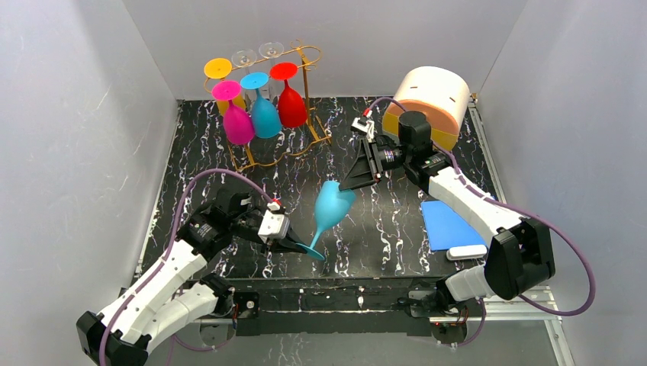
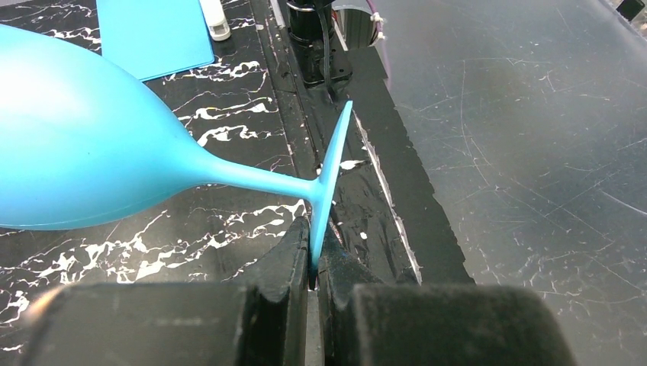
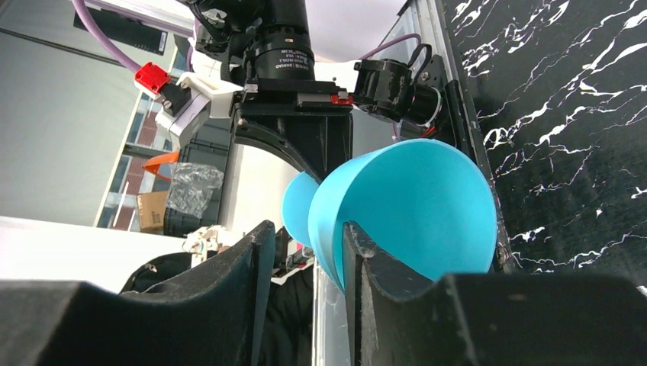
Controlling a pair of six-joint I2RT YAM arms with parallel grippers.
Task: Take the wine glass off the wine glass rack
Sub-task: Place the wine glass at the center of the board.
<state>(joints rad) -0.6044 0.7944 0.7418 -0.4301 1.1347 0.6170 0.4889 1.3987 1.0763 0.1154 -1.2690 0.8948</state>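
The table (image 1: 397, 252) is walled in white on the left, far and right sides, and only its near edge is free. The rack (image 1: 308, 76) stands at the far left with pink, blue, red, yellow and clear glasses hanging in it. A peach drum (image 1: 431, 99) fills the far right corner, and a blue pad (image 1: 450, 225) lies near the right edge. The middle of the table is bare, and well clear of the rack.

The cyan glass (image 1: 333, 202) is off the rack and tilted over that middle ground, foot (image 1: 311, 249) low and near, bowl up and far. It lies between the two arms. The left gripper (image 1: 294, 244) is clamped tight on the edge of the foot. The right gripper (image 1: 352, 177) sits at the bowl's mouth, just right of it and farther off.

The left wrist view shows what the top view cannot. The thin foot disc stands on edge, pinched between the two fingertips, with the stem running left to the bowl. The near table edge runs right behind the foot.

The right wrist view shows the bowl's rim in the gap between the half-spread jaws. One finger (image 3: 366, 263) crosses in front of the bowl, while the other (image 3: 248, 267) stands apart from the rim. I cannot tell whether the first one touches.
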